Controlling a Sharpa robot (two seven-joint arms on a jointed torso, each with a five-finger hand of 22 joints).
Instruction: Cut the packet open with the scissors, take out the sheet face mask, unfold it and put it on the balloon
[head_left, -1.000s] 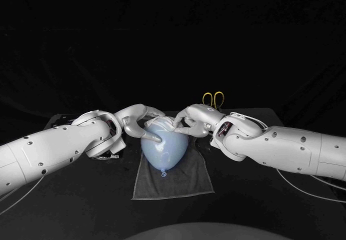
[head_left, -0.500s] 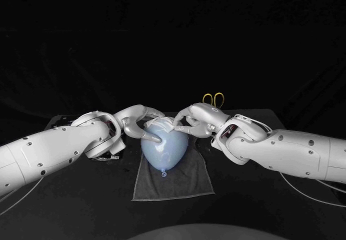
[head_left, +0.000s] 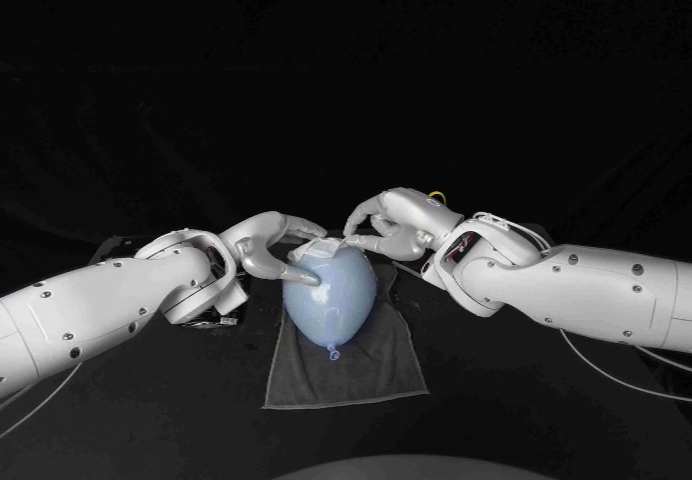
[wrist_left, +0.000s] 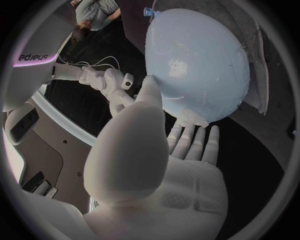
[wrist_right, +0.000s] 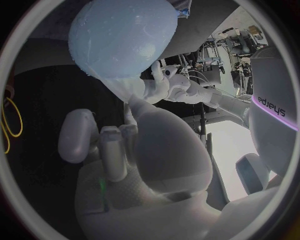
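Towel (head_left: 346, 365) mid-table w/ the balloon (head_left: 332, 295) lying on it. We're on the last step imo: fitting the mask. L hand (head_left: 277, 252) is part open at the balloon's far end, thumb on its left side, fingers reaching toward the mask. R hand (head_left: 382, 228) pinches the mask (head_left: 323, 246), which is bunched on that far end. Next I'd need to spread it flat down the balloon w/o rolling it.

Noted: black matte surface (head_left: 144, 400), dark throughout; plain black backdrop (head_left: 346, 90) behind it, unlit and featureless.
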